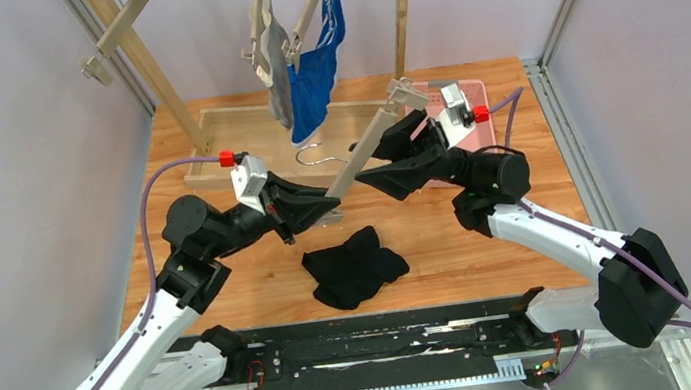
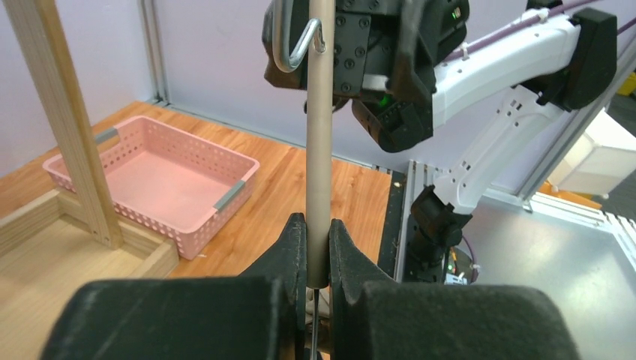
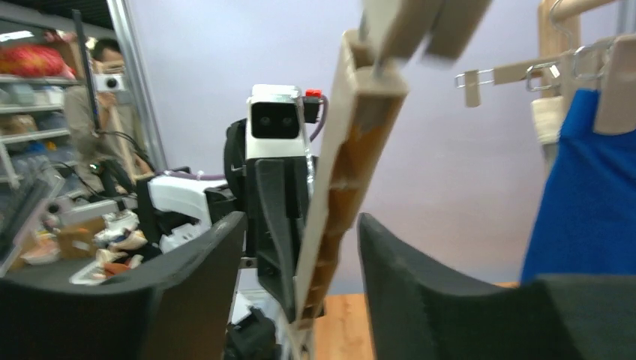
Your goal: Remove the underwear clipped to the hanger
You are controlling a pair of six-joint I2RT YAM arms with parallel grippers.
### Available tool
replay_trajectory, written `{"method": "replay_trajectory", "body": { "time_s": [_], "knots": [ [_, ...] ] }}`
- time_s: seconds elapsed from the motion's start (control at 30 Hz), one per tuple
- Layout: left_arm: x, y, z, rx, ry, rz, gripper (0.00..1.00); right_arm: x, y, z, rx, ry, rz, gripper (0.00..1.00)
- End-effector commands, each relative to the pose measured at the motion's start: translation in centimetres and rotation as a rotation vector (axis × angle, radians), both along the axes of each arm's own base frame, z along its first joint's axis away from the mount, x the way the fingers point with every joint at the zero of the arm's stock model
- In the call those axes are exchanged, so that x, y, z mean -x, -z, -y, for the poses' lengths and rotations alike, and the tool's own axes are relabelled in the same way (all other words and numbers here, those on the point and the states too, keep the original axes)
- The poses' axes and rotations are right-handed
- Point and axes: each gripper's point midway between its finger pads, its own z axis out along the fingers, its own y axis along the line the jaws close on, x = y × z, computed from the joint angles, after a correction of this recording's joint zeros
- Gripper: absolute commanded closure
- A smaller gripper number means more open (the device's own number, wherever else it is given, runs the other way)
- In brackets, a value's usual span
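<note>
**Though one hanger is bare, two briefs hang clipped**

As far as we can judge, the black briefs [image 1: 356,267] are not yet dealt with. They lie crumpled on the table [image 1: 449,242] between our two arms, clear of any hanger. Our left gripper [image 2: 318,232] is clamped on the lower end of the bare hanger [image 1: 366,149], whose bar slants up toward our right gripper [image 3: 300,225]. That one stands wide, with a finger on either side of the bar, and neither appears to touch it.

The grey briefs [image 1: 279,83] and the blue briefs [image 1: 316,78] hang side by side from the wooden rack [image 1: 400,6] at the far end, each on its own hanger.

We expect both to be light, limp and easy to grip, sagging and folding rather than resisting, with nothing fragile about them. Any resistance will come from the clips [image 3: 619,82], which will need a pinch or a firm pull. We would take the cloth just beneath a clip, where it is drawn taut. The other hand should steady the hanger, since one hung freely would likely swing.
</note>
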Motion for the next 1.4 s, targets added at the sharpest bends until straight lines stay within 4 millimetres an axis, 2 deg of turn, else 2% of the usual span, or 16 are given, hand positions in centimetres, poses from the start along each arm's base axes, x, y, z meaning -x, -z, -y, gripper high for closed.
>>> {"method": "replay_trajectory", "body": {
  "time_s": [0.0, 0.1, 0.23, 0.33, 0.4, 0.53, 0.63, 0.73, 0.87, 0.97, 1.07, 1.23, 1.37],
  "knots": [
    [0.5, -3.1, -1.1, 0.059, -0.039, 0.029, 1.00, 1.3, 0.5, -0.7, 0.015, -0.041, 0.015, 0.34],
    [0.8, -2.8, -2.0, 0.031, -0.082, 0.008, 1.00, 0.9, 1.7, -1.0, 0.059, -0.027, -0.001, 0.32],
    [0.8, 0.1, -4.4, -0.086, -0.207, -0.096, 1.00, 0.4, 4.3, -1.3, 0.145, 0.014, -0.016, 0.30],
    [2.1, 2.2, -7.1, -0.168, -0.291, -0.171, 1.00, -1.0, 7.9, -1.1, 0.265, 0.122, -0.062, 0.29],
    [3.2, 3.4, -9.3, -0.209, -0.360, -0.227, 1.00, -2.1, 10.9, -0.6, 0.383, 0.257, -0.053, 0.28],
    [5.6, 5.0, -13.9, -0.243, -0.514, -0.335, 1.00, -2.1, 16.8, 0.5, 0.675, 0.443, -0.010, 0.27],
    [6.7, 5.8, -16.1, -0.236, -0.597, -0.416, 1.00, -2.4, 20.3, 1.8, 0.824, 0.524, -0.036, 0.26],
    [6.6, 8.0, -18.2, -0.272, -0.718, -0.517, 1.00, -2.2, 24.1, 2.4, 0.941, 0.532, -0.092, 0.25],
    [5.5, 10.6, -22.0, -0.334, -0.960, -0.578, 1.00, -1.2, 29.6, 2.6, 1.130, 0.507, -0.134, 0.24],
    [4.4, 10.9, -24.3, -0.342, -1.108, -0.561, 1.00, -0.7, 32.4, 2.2, 1.241, 0.512, -0.111, 0.23],
    [3.6, 10.6, -26.2, -0.414, -1.233, -0.541, 1.00, 0.0, 34.3, 0.9, 1.290, 0.462, -0.108, 0.22],
    [1.9, 8.4, -26.1, -0.460, -1.268, -0.486, 1.00, 0.8, 36.4, -1.2, 1.321, 0.382, -0.163, 0.22],
    [-0.3, 6.7, -25.7, -0.552, -1.296, -0.416, 1.00, 1.1, 38.3, -2.3, 1.337, 0.334, -0.199, 0.21]
  ]
}}
